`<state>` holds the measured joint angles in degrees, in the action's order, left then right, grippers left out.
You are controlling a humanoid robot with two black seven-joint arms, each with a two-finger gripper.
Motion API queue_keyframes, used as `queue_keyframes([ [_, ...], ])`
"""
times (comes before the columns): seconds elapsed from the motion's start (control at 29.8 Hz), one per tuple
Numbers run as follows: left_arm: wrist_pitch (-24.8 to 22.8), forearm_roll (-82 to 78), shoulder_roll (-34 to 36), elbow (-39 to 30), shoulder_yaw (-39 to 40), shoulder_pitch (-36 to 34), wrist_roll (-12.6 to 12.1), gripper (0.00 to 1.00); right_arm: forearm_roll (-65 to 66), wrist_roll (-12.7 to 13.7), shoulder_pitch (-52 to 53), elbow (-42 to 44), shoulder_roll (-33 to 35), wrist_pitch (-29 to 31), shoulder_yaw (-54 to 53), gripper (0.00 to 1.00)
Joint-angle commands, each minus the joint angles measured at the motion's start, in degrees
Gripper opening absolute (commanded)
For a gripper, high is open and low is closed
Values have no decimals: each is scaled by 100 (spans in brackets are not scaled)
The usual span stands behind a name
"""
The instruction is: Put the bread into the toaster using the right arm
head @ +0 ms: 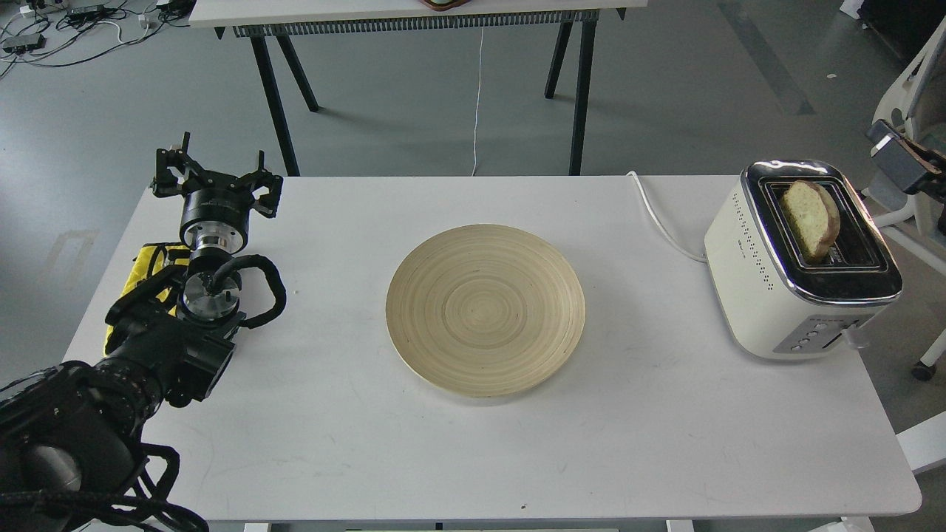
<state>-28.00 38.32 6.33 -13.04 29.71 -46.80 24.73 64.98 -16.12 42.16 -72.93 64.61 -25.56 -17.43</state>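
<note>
The slice of bread (809, 218) stands in the left slot of the cream-white toaster (768, 295) at the table's right end, its upper half sticking out and leaning a little. My right gripper (898, 155) is at the right edge of the view, above and to the right of the toaster, clear of the bread and holding nothing. Only part of it shows, so its fingers cannot be told apart. My left gripper (214, 176) rests open and empty at the table's far left corner.
A round bamboo plate (485, 309) lies in the middle of the white table (665, 443). The toaster's white cord (661, 222) runs off the back edge. A yellow cloth (144, 266) lies by the left arm. A white chair (909, 96) stands at right.
</note>
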Motion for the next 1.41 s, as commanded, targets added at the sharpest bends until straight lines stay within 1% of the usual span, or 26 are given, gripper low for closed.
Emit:
queue_keyframes([
  [0.0,0,0,0,3,0,-4,-3,100,-300,38,126,-528,87,121,-357,95],
  [0.03,0,0,0,-6,0,4,-3,100,-520,38,117,-669,61,121,-410,98],
  [0.1,0,0,0,3,0,4,-3,100,-1160,21,117,-994,-132,121,-489,98],
  [0.23,0,0,0,3,0,4,-3,100,-2523,-67,100,-1268,-843,95,-569,98],
  [0.27,0,0,0,-6,0,4,6,100,-2804,-137,82,-1259,-1054,95,-569,98],
  [0.44,0,0,0,3,0,-4,-3,100,-4052,-778,-32,-1163,-1933,182,-604,98],
  [0.47,0,0,0,3,0,-4,-3,100,-4281,-901,-58,-1119,-2074,261,-613,98],
  [0.54,0,0,0,3,0,4,-3,100,-4739,-1173,-94,-813,-2399,620,-622,98],
  [0.67,0,0,0,-6,0,-4,-3,100,-5477,-1188,-216,127,-3260,1674,-805,98],
  [0.84,0,0,0,3,0,-4,-3,100,-5927,-1188,-822,1331,-3989,3343,-1780,98],
  [0.94,0,0,0,-6,0,-4,-3,100,-5936,-1188,-1016,1956,-4482,3995,-2176,98],
  [1.04,0,0,0,3,0,4,-3,100,-5936,-1188,-1043,2230,-4606,4286,-2256,98],
  [1.37,0,0,0,-6,0,-4,-3,100,-5936,-1188,-1131,2248,-4606,4762,-2265,98],
])
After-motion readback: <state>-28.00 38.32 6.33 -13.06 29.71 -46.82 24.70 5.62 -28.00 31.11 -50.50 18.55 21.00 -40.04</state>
